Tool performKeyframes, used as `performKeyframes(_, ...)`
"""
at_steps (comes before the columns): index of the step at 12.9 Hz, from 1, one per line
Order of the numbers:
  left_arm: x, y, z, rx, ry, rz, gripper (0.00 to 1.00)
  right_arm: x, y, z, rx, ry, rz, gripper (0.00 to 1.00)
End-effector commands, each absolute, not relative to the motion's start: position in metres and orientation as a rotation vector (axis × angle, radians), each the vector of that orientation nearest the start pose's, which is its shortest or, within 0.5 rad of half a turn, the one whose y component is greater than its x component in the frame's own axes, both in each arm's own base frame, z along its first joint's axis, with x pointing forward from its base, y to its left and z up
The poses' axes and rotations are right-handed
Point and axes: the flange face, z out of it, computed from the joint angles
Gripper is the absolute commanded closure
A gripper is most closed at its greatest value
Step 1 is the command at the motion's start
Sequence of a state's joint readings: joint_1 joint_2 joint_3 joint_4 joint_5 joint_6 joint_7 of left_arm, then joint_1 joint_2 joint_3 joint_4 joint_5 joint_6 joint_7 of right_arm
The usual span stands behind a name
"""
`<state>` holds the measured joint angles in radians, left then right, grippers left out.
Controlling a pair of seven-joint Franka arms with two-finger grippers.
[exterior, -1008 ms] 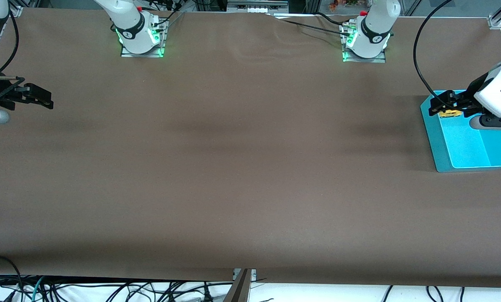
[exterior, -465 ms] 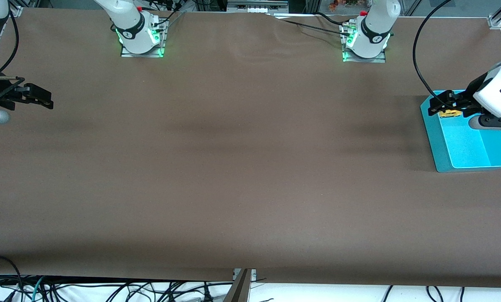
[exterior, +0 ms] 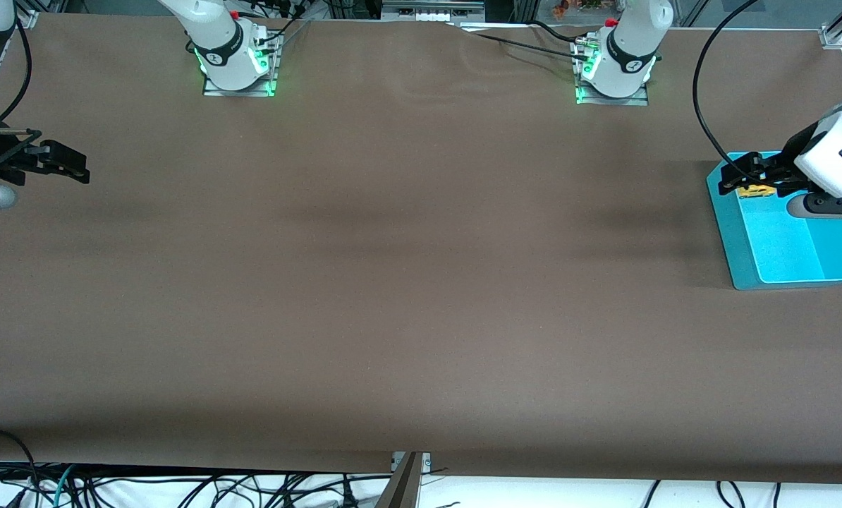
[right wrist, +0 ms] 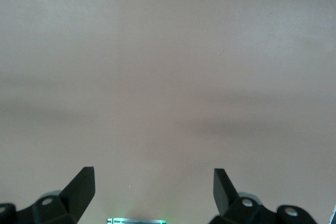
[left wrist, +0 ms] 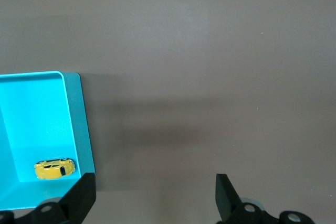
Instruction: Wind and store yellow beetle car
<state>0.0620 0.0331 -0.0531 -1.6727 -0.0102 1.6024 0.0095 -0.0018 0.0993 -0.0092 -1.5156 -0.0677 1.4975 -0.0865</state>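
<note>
The yellow beetle car (exterior: 757, 190) lies in the cyan bin (exterior: 781, 247), in the corner farthest from the front camera. In the left wrist view the car (left wrist: 54, 169) rests on the bin's floor (left wrist: 31, 108), free of the fingers. My left gripper (exterior: 735, 176) hovers over that end of the bin, open and empty (left wrist: 155, 198). One of its fingers (left wrist: 81, 195) is above the bin's rim and the other is above bare table. My right gripper (exterior: 75, 168) waits open and empty at the right arm's end of the table (right wrist: 153, 192).
The bin stands at the left arm's end of the brown table (exterior: 393, 268). Both arm bases (exterior: 238, 60) (exterior: 615, 70) stand along the table's edge farthest from the front camera. A black cable (exterior: 703, 120) hangs by the left arm.
My left gripper has stayed still over the bin. The car has stayed where it lies in the bin. The right arm has not moved.
</note>
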Motion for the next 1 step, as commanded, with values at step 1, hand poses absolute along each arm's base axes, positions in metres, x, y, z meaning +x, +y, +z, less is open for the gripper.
performKeyframes(1, 0.5608, 0.0001, 0.5678, -3.175, -0.011, 0.156, 0.0, 0.5774, -0.0154, 0.5928, -3.197, -0.108, 0.182, 0.0)
